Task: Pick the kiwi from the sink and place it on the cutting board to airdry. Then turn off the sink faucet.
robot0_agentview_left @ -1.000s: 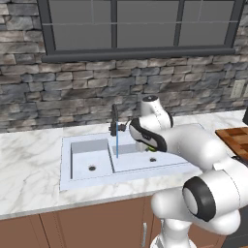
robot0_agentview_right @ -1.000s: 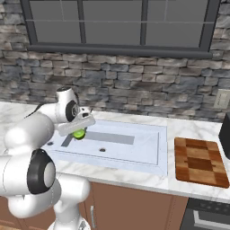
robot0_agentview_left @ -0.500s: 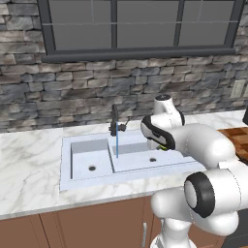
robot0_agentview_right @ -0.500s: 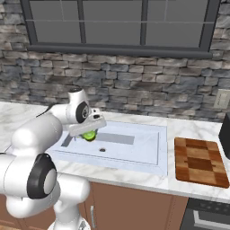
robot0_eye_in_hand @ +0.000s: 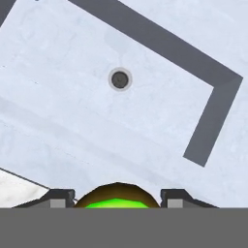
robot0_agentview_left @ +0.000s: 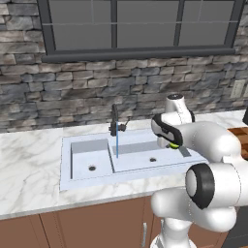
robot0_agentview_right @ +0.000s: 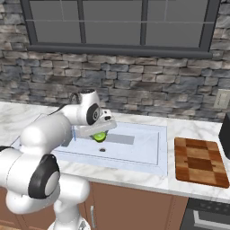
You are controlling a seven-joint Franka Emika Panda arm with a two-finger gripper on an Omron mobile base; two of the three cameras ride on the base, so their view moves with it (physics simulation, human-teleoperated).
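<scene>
So I have the small lime-green rounded kiwi (robot0_eye_in_hand: 116, 196) clamped between my two-finger gripper (robot0_agentview_right: 99, 135) jaws above the pale blue-grey double-basin sink (robot0_agentview_right: 148, 152), with the checkered brown wooden cutting board (robot0_agentview_right: 200, 161) well off to their side awaiting it and the slim black upright faucet (robot0_agentview_left: 115, 122) running.

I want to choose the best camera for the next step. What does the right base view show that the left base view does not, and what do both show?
Right base view alone: the whole checkered brown wooden cutting board, lying bare on the marble counter to the right of the sink.

Left base view alone: the whole of the slim dark upright faucet and of the thin blue stream of water running into the basin.

Both: the pale blue-grey sink, and the claw shut on the small lime-green kiwi above the basin.
</scene>
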